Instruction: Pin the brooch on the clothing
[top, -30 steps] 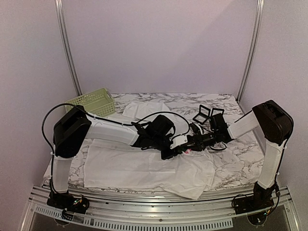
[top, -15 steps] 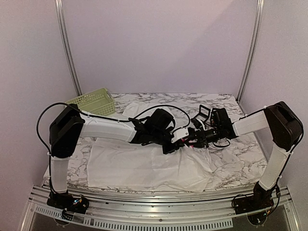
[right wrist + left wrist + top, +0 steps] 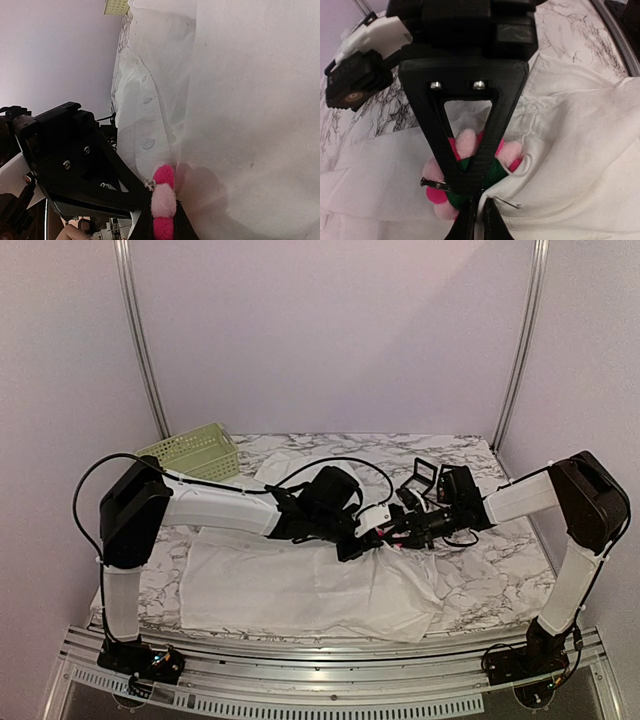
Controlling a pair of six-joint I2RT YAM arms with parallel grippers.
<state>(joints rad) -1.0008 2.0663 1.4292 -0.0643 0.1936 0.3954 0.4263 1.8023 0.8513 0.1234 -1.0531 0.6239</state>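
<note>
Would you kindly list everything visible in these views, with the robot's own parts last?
shirt: one, white, spread over the near half of the table.
brooch: one, fluffy pink and green with a metal pin, at the shirt's far right part, between the two grippers.
basket: one, pale green, far left corner.
frame: at least one, small and black, far side, just behind the right arm's wrist.
table: one, white marble with grey veins, under everything.
left gripper: one, black, seemingly shut on a shirt fold next to the brooch.
right gripper: one, black, shut on the brooch.
</note>
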